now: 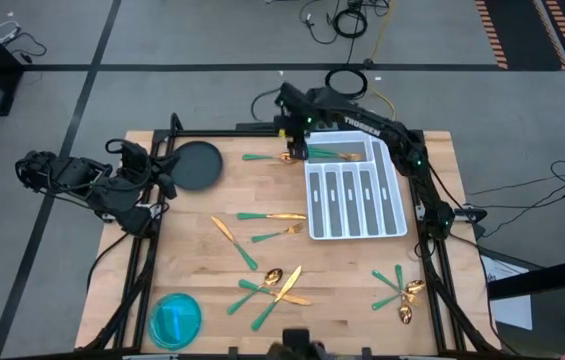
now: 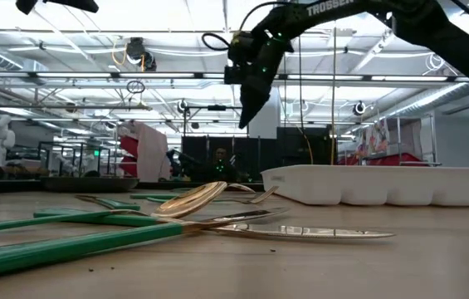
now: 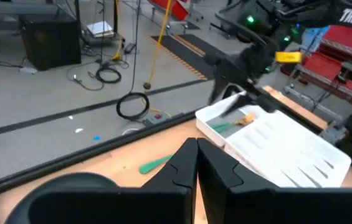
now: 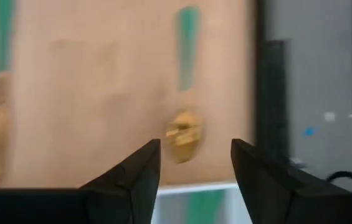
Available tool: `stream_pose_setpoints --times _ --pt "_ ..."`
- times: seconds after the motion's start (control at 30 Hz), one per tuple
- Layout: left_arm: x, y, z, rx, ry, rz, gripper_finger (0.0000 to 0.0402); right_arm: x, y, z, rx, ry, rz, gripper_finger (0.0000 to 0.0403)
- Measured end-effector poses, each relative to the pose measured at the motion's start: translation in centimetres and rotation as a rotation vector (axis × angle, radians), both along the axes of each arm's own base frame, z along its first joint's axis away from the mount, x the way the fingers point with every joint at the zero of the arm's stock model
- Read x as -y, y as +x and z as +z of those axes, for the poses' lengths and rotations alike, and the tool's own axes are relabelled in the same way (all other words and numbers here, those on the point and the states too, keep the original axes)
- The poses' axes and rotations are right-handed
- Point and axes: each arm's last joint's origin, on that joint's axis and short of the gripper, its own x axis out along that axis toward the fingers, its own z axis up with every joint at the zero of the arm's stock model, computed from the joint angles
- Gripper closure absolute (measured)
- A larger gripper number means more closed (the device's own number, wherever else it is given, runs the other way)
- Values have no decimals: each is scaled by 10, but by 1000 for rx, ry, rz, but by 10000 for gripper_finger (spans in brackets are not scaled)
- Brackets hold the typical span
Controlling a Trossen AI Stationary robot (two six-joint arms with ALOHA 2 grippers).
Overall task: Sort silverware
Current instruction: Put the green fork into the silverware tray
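Observation:
The silverware lies scattered on the wooden table: gold heads, green handles. One spoon lies flat just left of the white divided tray. A fork lies in the tray's far cross compartment. My right gripper hangs open above the table at the tray's far left corner. In the right wrist view the spoon's gold head shows below the open right gripper, with nothing between the fingers. My left gripper waits shut at the table's left edge, beside a black plate.
More pieces lie mid-table, near the front edge and at the front right. A blue bowl stands at the front left corner. The tray's long slots show grey bottoms.

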Motion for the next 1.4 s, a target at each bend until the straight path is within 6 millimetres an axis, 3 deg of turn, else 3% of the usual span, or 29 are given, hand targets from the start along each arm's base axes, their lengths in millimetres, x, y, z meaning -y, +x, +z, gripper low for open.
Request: stream_pose_setpoints --times 0.1,0.2,0.33,0.53,0.77,0.9,1.03,1.2,1.3,1.4 --pt "0 0 0 -6 2 -1 384 -29 3 -4 -88 92 54 215" --pt "0 0 0 -6 1 -2 384 -71 11 -6 -169 150 128 215" --pt "0 0 -1 -14 3 -5 384 -129 33 -8 -153 169 221 215" --pt "1 1 -3 -44 -10 -34 384 -198 46 -7 -127 132 386 215" --pt "0 -1 -4 -65 -2 -33 384 -255 57 -16 -94 147 431 215" --pt "1 0 -5 -71 -27 -56 384 -273 59 -26 -125 192 390 215" --pt "3 1 -6 -93 -78 -116 384 -277 45 -34 -287 251 290 215" --pt "5 3 -7 -118 -83 -135 384 -286 4 -42 -566 263 186 215" --pt "6 5 -8 -139 -74 -152 384 -304 -31 -42 -567 282 142 215" --pt "6 6 -8 -146 -76 -159 384 -321 -75 -40 -451 337 25 215"
